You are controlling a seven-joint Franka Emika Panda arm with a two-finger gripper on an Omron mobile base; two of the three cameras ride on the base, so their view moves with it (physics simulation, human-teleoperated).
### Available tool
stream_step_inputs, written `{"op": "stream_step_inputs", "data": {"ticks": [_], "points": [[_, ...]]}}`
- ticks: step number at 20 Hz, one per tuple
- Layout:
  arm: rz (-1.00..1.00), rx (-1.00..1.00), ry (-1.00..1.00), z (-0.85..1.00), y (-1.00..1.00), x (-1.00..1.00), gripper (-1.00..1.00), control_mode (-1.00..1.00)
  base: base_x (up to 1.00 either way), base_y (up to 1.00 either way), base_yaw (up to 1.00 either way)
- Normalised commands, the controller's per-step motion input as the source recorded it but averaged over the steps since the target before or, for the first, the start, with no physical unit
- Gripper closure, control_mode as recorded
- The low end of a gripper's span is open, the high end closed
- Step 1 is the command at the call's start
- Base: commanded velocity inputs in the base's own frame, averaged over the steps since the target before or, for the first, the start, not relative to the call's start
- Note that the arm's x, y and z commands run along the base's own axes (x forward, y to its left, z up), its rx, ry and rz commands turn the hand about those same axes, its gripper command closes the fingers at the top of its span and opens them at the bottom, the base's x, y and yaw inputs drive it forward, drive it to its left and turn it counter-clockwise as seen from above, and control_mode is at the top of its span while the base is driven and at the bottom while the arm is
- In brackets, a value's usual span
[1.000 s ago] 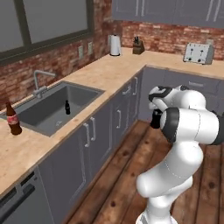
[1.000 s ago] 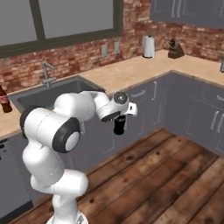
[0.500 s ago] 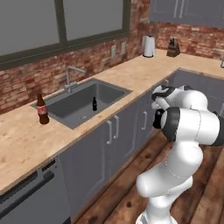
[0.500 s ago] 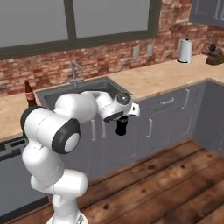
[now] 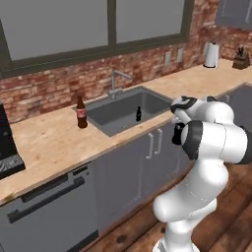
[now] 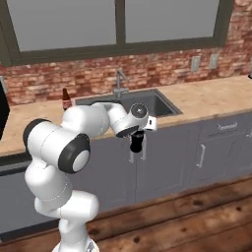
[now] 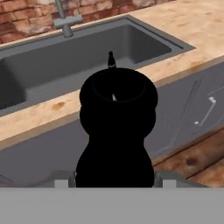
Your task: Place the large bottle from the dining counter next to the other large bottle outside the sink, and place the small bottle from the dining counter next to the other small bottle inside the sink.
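My gripper (image 6: 137,139) is shut on the large bottle (image 7: 117,127), a glossy all-black bottle held in front of the grey cabinets below the counter edge. Its dark body also shows beside my forearm (image 5: 176,136). The sink (image 5: 106,112) lies ahead under a chrome faucet (image 5: 116,81). In the basin stands the other small bottle (image 5: 139,114), tiny and black, also seen just beyond the held bottle's top (image 7: 111,60). The other large bottle (image 5: 81,113), brown with a red label, stands on the counter left of the sink (image 6: 65,100). The dining counter and the small bottle are out of view.
A paper towel roll (image 5: 210,54) and a knife block (image 5: 241,58) stand at the counter's far right. A dark appliance (image 5: 7,147) sits at the left. A dishwasher front (image 5: 49,211) and grey cabinet doors (image 6: 216,147) line the wooden floor.
The whole scene has shifted, so the base has turned left on the spot; the sink now lies straight ahead. The black bottle stays in my gripper.
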Motion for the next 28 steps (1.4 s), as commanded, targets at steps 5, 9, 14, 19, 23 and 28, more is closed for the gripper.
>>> {"op": "stream_step_inputs", "data": {"ticks": [5, 9, 14, 19, 23, 28], "points": [[0.00, 0.00, 0.00, 0.00, 0.00, 0.00, 1.00, 1.00, 0.22, 0.00, 0.35], [0.00, 0.00, 0.00, 0.00, 0.00, 0.00, 1.00, 1.00, 0.22, -0.05, 0.31], [0.00, 0.00, 0.00, 0.00, 0.00, 0.00, 1.00, 1.00, 0.26, -0.13, 0.30], [0.00, 0.00, 0.00, 0.00, 0.00, 0.00, 1.00, 1.00, 0.23, -0.23, 0.28], [0.00, 0.00, 0.00, 0.00, 0.00, 0.00, 1.00, 1.00, 0.19, -0.37, 0.23], [0.00, 0.00, 0.00, 0.00, 0.00, 0.00, 1.00, 1.00, 0.22, -0.40, 0.22]]}}
